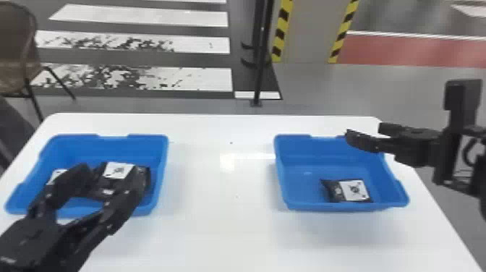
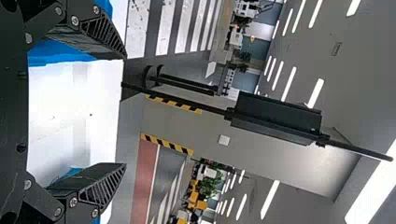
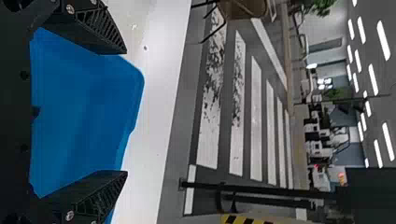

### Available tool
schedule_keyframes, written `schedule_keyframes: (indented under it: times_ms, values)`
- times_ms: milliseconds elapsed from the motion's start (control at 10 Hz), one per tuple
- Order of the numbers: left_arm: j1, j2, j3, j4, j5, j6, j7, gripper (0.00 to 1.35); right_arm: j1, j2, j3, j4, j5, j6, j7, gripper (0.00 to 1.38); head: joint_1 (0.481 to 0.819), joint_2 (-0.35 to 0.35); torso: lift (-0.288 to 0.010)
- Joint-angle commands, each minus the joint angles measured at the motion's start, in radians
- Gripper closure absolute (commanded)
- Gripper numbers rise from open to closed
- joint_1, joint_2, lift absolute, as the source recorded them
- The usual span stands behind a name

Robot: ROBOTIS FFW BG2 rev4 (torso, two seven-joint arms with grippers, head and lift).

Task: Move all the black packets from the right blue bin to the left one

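Observation:
In the head view my left gripper (image 1: 110,171) stands open above the left blue bin (image 1: 163,173), over black packets (image 1: 117,170) with white labels lying inside. One black packet (image 1: 354,190) lies near the front wall of the right blue bin (image 1: 280,173). My right gripper (image 1: 349,139) is above that bin's back right part. In the left wrist view my left gripper (image 2: 125,112) has its fingers wide apart with nothing between them. Likewise, the right wrist view has my right gripper (image 3: 127,112) open and empty, with the blue bin (image 3: 84,107) behind it.
A white table (image 1: 224,217) carries both bins, with a wide stretch of its top between them. Behind it on the floor stand a black pole (image 1: 259,72) and, at the far left, a chair (image 1: 18,54).

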Motion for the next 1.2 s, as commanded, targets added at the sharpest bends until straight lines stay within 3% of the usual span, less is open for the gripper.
schedule_keyframes:
  times_ms: [0, 200, 400, 500, 800, 1100]
  values:
    - [-0.003, 0.001, 0.002, 0.0, 0.002, 0.016, -0.001, 0.23, -0.043, -0.01, -0.036, 0.02, 0.105, 0.105, 0.034, 0.11, 0.695, -0.151, -0.14]
    - [-0.007, 0.001, 0.0, 0.0, 0.002, 0.036, -0.006, 0.23, -0.07, -0.017, -0.036, 0.022, 0.157, 0.284, 0.074, 0.11, 0.695, -0.223, -0.14]
    - [-0.015, 0.002, -0.002, 0.0, 0.006, 0.05, -0.011, 0.23, -0.062, 0.014, -0.044, 0.03, 0.163, 0.416, 0.014, 0.11, 0.695, -0.246, -0.14]
    - [-0.02, 0.004, -0.002, 0.0, 0.006, 0.053, -0.014, 0.23, -0.053, 0.022, -0.042, 0.057, 0.153, 0.429, -0.01, 0.11, 0.695, -0.258, -0.14]
    - [-0.02, 0.004, 0.0, 0.0, 0.008, 0.082, -0.02, 0.23, -0.055, 0.026, -0.02, 0.169, 0.109, 0.311, -0.061, 0.11, 0.695, -0.262, -0.14]
    - [-0.025, 0.004, 0.0, 0.002, 0.008, 0.112, -0.027, 0.23, -0.104, 0.026, 0.012, 0.243, 0.095, 0.308, -0.095, 0.11, 0.695, -0.255, -0.14]
